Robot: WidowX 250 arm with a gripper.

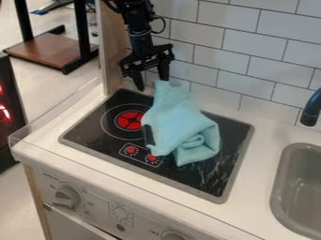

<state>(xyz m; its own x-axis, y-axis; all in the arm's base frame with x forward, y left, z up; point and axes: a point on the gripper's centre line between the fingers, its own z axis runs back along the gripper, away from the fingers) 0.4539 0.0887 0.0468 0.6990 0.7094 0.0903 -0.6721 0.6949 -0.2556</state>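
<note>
Above the black toy cooktop's (94, 126) back edge, the gripper's (151, 84) fingers (164, 71) are spread well apart, with nothing clasped. Near one fingertip, a folded turquoise cloth (179, 124) is peaked; beside the red burner (130, 120), the cooktop is partly covered by it. The cooktop is set into a white bench (258, 150).

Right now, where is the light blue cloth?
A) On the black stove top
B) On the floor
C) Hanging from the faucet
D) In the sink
A: the folded cloth lies on the black stove top, partly beside the red burner.
</note>
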